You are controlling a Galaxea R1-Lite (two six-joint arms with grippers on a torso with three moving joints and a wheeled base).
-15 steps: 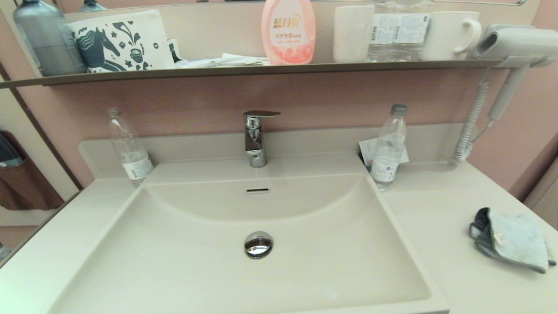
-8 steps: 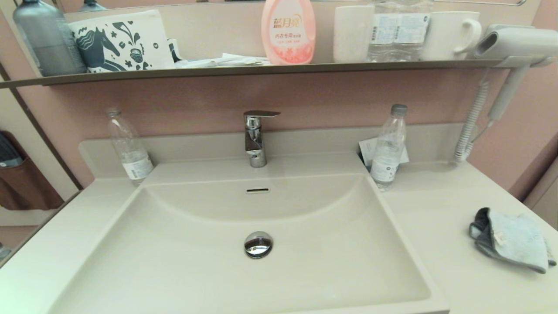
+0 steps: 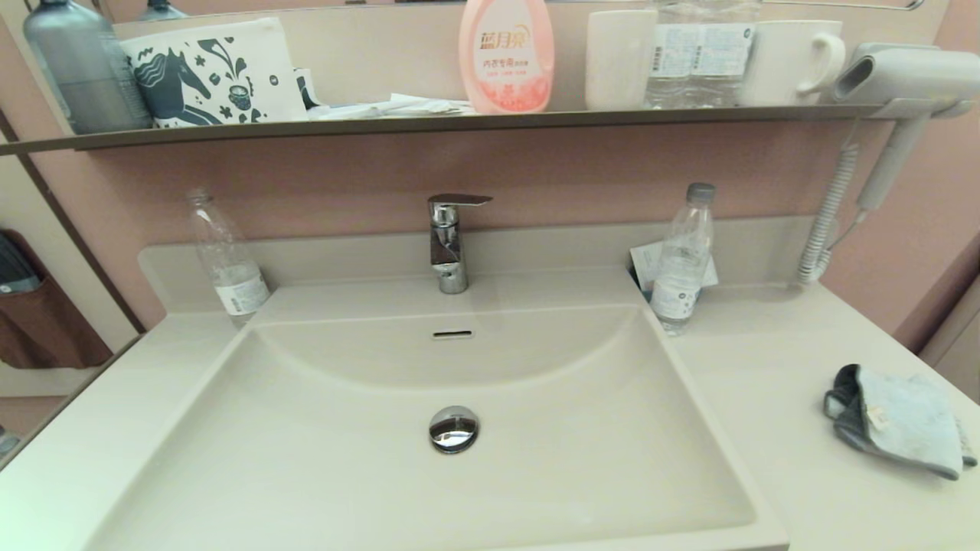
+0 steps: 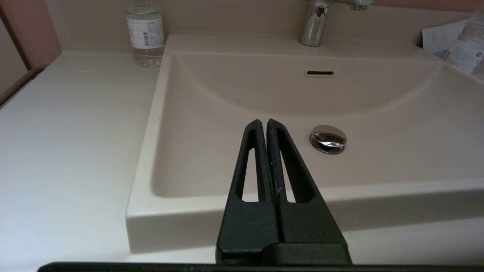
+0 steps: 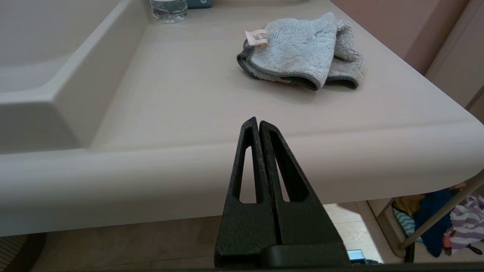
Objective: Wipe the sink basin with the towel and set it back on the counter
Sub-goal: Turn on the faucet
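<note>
The cream-white sink basin (image 3: 574,459) fills the middle of the head view, with its chrome drain plug (image 3: 453,428) and slot overflow (image 3: 452,334). The light blue towel (image 3: 899,430) with dark grey edging lies crumpled on the counter (image 3: 766,383) at the right, also seen as the towel (image 5: 302,53) with its white tag (image 5: 256,37). My left gripper (image 4: 263,121) is shut and empty, held in front of the basin's near rim. My right gripper (image 5: 257,121) is shut and empty, before the counter's front edge, well short of the towel. Neither arm shows in the head view.
A chrome faucet (image 3: 449,241) stands behind the basin. Clear plastic bottles stand at the back left (image 3: 226,260) and back right (image 3: 681,260). A dark shelf (image 3: 459,121) above holds a pink bottle, cups and a pouch. A hair dryer (image 3: 903,76) hangs at the right wall.
</note>
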